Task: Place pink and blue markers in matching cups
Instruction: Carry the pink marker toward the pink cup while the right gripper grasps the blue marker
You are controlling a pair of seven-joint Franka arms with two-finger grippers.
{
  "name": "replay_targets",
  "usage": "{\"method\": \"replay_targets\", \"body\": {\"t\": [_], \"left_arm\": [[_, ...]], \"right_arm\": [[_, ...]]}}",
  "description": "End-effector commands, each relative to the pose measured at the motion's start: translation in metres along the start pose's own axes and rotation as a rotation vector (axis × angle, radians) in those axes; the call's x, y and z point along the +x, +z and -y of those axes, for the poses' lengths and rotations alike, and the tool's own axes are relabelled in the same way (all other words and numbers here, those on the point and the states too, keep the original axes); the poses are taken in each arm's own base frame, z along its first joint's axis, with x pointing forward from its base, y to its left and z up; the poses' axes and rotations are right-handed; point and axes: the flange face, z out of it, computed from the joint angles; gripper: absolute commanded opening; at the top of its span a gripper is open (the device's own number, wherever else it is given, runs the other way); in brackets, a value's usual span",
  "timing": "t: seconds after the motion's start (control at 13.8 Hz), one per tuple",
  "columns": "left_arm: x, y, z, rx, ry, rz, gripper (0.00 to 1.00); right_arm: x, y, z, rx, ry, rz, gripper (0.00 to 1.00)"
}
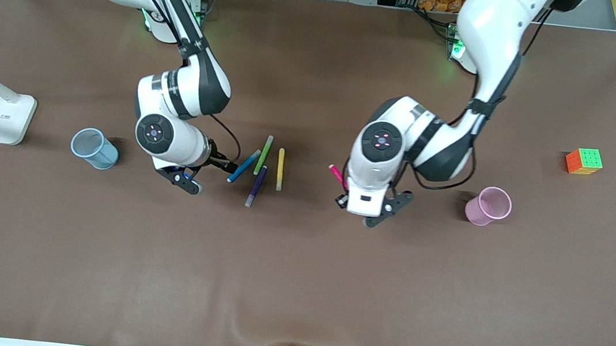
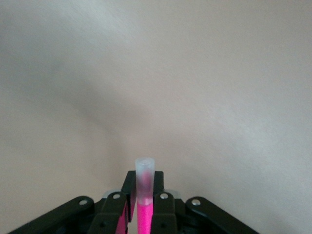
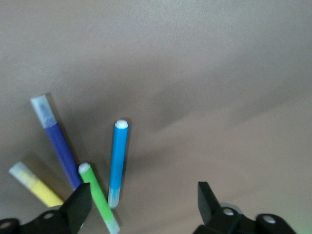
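Observation:
My left gripper (image 1: 343, 193) is shut on the pink marker (image 1: 337, 175) and holds it over the table between the loose pens and the pink cup (image 1: 488, 206). In the left wrist view the marker (image 2: 145, 195) stands between the fingers, pale cap end out. The blue marker (image 1: 244, 166) lies on the table at the right arm's side of the pen group. My right gripper (image 1: 223, 163) is open and empty, just beside it. In the right wrist view (image 3: 144, 195) the blue marker (image 3: 118, 163) lies ahead of the open jaws. The blue cup (image 1: 94, 148) stands toward the right arm's end.
A green pen (image 1: 263, 155), a yellow pen (image 1: 280, 168) and a dark purple pen (image 1: 256, 186) lie beside the blue marker. A white lamp base (image 1: 8, 117) stands past the blue cup. A colour cube (image 1: 583, 161) sits near the left arm's end.

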Motion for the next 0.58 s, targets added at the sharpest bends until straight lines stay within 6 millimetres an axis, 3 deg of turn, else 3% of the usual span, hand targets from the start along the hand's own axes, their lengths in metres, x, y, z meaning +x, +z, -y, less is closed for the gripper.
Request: {"method": "replay_targets", "body": {"t": [0.0, 0.22, 0.51], "left_arm": [[0.017, -0.021, 0.025, 0.050, 0.015, -0.033, 0.00], [0.039, -0.039, 0.043, 0.103, 0.000, -0.065, 0.00], [0.052, -0.049, 0.063, 0.155, 0.021, -0.123, 0.00]], "right_arm": [[-0.001, 0.014, 0.010, 0.009, 0.032, -0.008, 0.82], [0.004, 0.024, 0.011, 0.009, 0.074, -0.013, 0.68], [0.000, 0.048, 0.023, 0.011, 0.075, -0.035, 0.62]]}}
